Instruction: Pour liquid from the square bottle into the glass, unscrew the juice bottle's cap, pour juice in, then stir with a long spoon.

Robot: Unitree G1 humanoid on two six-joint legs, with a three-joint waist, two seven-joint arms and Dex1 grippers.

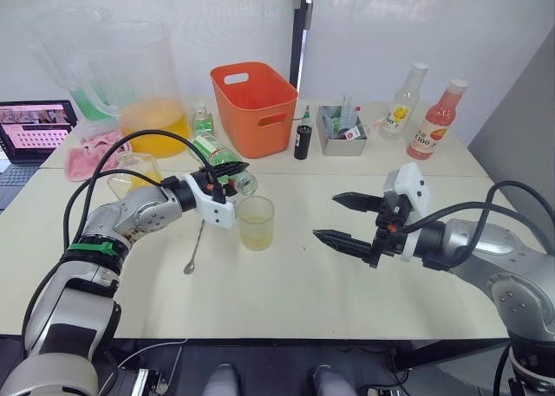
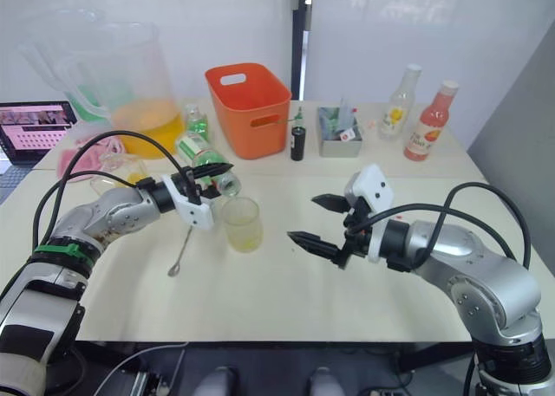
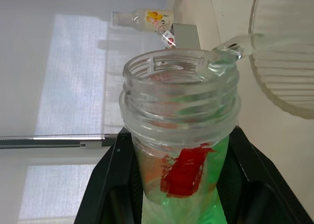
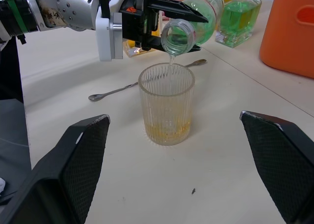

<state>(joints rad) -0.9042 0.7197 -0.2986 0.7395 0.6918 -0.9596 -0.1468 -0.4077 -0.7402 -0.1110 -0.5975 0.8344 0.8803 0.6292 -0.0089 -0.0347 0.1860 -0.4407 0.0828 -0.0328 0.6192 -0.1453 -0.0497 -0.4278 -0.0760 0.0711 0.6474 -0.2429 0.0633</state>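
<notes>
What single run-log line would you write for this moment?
step: pouring juice | left gripper: shut on juice bottle, tilted over glass | right gripper: open, empty | long spoon: on table

A pale cream tabletop (image 1: 295, 283) stands before a white wall (image 1: 408, 23) with a dark vertical post (image 1: 299, 32); soft, even light fills the room.

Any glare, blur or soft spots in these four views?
Left eye view: backlit white curtains, big pitcher washed out and soft. Left wrist view: juice bottle mouth fairly sharp, window bright, glass rim blurred. Right wrist view: glass and stream crisp, right tool fingers near the lens, soft-edged. Soft shadows under the long spoon.
</notes>
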